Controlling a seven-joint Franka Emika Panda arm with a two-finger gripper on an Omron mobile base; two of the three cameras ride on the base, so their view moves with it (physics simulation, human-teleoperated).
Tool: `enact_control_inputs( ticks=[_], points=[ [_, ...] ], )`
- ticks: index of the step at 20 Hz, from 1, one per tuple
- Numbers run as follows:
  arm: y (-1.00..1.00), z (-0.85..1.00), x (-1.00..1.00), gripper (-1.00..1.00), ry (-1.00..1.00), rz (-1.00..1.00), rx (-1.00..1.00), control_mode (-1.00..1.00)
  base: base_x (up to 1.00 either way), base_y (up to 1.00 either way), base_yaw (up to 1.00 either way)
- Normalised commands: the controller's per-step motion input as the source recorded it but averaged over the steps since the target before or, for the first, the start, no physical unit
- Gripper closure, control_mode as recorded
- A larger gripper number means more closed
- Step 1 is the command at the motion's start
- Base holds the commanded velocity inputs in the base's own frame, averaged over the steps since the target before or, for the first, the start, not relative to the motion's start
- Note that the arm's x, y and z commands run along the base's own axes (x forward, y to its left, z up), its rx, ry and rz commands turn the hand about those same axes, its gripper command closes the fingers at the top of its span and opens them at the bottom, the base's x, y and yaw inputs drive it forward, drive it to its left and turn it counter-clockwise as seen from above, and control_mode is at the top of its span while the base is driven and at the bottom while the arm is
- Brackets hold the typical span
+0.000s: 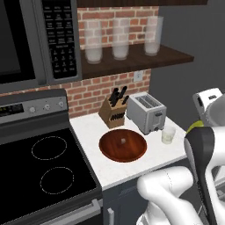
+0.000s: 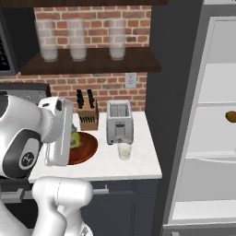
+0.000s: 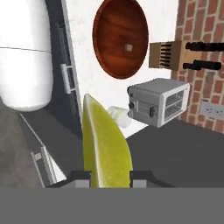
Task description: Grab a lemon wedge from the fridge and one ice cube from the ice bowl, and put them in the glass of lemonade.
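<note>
- While your gripper (image 3: 106, 181) hangs off the counter's front edge, its jaws are pinched on the lemon wedge (image 3: 105, 144), which stands up yellow-green between the two dark tips in the hand view.
- From the left base view, you can spot a sliver of that wedge (image 1: 194, 126) just above the dark wrist, out past the right end of the white counter (image 1: 145, 167).
- You'll find the glass of lemonade (image 1: 168, 134) near the counter's right front corner, just beside the silver toaster (image 1: 146, 112) and apart from it.
- Your ice bowl (image 1: 122, 145) sits left of the glass, in front of the knife block (image 1: 113, 110), with one small ice cube (image 1: 123, 141) near its centre.
- On the right base view, the fridge (image 2: 205, 115) stands open, white shelves showing, with a round brownish item (image 2: 231, 116) on a shelf.
- Three tall frosted glasses (image 1: 120, 39) line the wooden shelf above.
</note>
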Motion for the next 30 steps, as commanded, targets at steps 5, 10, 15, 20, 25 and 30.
enact_control_inputs(
  ticks=[5, 10, 15, 20, 25, 30],
  points=[
    [-0.12, -0.25, 0.03, 1.00, 0.14, 0.36, -0.33, -1.00, 0.00, 0.00, 0.00],
    [0.00, -0.41, 0.19, 1.00, 0.10, 0.31, -0.38, -1.00, 0.00, 0.00, 0.00],
    [-0.06, -0.34, 0.21, 1.00, 0.02, 0.30, -0.27, -1.00, 0.00, 0.00, 0.00],
    [0.00, -0.13, 0.23, 1.00, 0.00, 0.09, -0.06, -1.00, 0.00, 0.00, 0.00],
    [0.00, -0.27, 0.41, 1.00, -0.08, 0.00, 0.00, -1.00, 0.00, 0.00, 0.00],
    [-0.10, -0.27, 0.52, 1.00, -0.09, 0.00, 0.00, -1.00, 0.00, 0.00, 0.00]
  ],
)
